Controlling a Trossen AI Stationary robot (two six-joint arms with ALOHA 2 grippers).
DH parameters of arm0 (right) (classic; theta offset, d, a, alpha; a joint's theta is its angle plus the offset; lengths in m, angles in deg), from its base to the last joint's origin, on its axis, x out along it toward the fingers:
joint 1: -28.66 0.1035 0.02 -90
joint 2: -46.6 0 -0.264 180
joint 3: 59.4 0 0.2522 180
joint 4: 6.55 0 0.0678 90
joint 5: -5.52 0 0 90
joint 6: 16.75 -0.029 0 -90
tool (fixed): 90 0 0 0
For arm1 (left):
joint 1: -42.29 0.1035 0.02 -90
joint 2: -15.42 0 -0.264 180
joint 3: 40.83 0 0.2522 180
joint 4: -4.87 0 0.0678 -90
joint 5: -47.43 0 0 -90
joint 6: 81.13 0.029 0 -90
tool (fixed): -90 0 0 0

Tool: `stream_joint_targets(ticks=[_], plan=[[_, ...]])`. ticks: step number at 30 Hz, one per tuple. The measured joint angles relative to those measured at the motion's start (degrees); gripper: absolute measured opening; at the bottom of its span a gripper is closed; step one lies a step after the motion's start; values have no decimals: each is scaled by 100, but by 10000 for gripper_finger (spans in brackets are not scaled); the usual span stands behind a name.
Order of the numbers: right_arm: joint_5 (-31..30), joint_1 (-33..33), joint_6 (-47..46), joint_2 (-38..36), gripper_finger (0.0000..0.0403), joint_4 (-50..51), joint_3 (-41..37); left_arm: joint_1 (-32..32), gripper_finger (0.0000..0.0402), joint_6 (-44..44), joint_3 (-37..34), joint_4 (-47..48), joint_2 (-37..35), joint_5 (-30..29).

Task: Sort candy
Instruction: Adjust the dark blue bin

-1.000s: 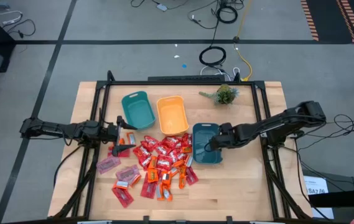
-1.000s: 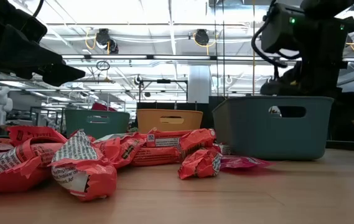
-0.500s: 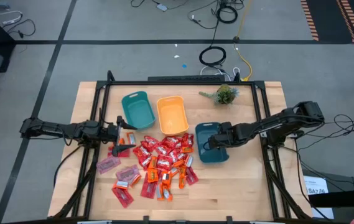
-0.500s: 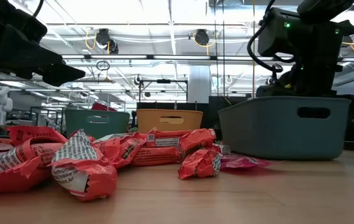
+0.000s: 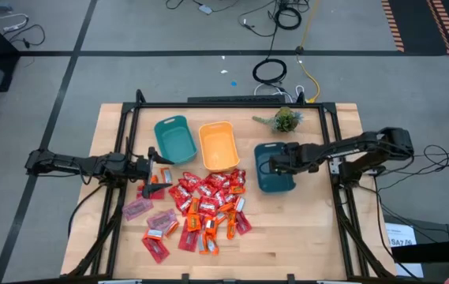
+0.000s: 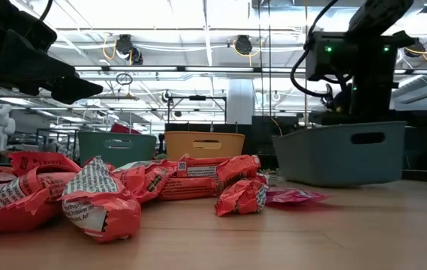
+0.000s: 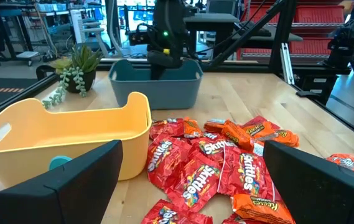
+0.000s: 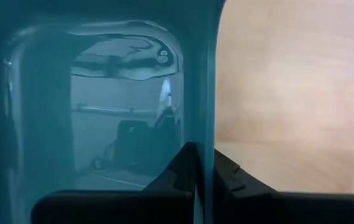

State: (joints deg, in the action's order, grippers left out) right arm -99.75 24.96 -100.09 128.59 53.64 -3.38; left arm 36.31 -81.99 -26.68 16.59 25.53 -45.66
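Right pincer (image 5: 275,163) clamps the bin (image 5: 265,180) wall right of the bench's middle; left pincer (image 5: 158,170) gapes beside candy (image 5: 205,201).

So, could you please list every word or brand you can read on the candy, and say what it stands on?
"Skittles": red packets in the pile, left wrist view.
"Reese's": orange packets beside them, same view.
Fine print and a square code on wrappers in the low view: too small to read.
Bins: no text visible.

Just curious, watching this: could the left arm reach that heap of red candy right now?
Probably yes. The left gripper hangs open right at the edge of the candy, with nothing between them; the right gripper is busy, shut on the dark teal bin.
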Motion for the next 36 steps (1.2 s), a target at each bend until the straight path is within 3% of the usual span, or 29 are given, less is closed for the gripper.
stream_joint_targets(ticks=[12, 36], plan=[[198, -173, 496, -111, 2, -129, 0, 0, 396, 0, 2, 0, 0, 0], [387, -173, 429, -108, 3, -75, 0, -1, 396, 0, 2, 0, -1, 0]])
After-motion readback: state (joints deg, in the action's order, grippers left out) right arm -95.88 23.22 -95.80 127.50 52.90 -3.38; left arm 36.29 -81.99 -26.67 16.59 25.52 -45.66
